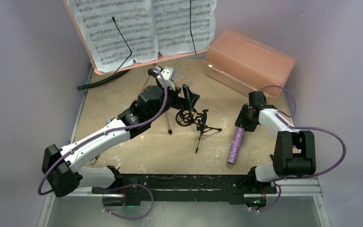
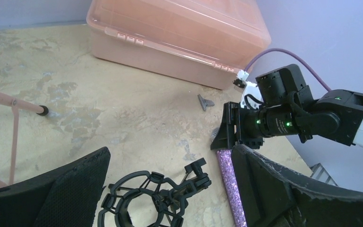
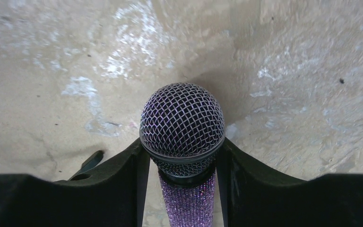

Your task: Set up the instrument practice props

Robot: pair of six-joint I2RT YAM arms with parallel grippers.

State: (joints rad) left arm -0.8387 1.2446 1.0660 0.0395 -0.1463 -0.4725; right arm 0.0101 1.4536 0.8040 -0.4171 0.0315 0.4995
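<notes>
The pink music stand [image 1: 123, 66] stands at the back with white sheet-music pages [image 1: 146, 26] on it. A small black mic stand [image 1: 201, 124] is mid-table and stands upright, its ring mount [image 2: 146, 198] raised above the surface. Just behind that ring, my left gripper [image 1: 189, 100] hangs wide open, and the ring shows between its fingers [image 2: 75, 189]. The purple glitter microphone [image 1: 235, 145] lies on the table at the right. My right gripper [image 3: 182, 151] is shut on it just under the mesh head [image 3: 182, 120].
A salmon plastic box [image 1: 248, 61] sits at the back right against the wall, close behind the right gripper [image 2: 231, 135]. A black hose [image 1: 99, 81] lies at the back left. One pink stand leg [image 2: 14, 101] reaches toward the left arm. A small grey toothed piece [image 2: 205, 101] lies near the box.
</notes>
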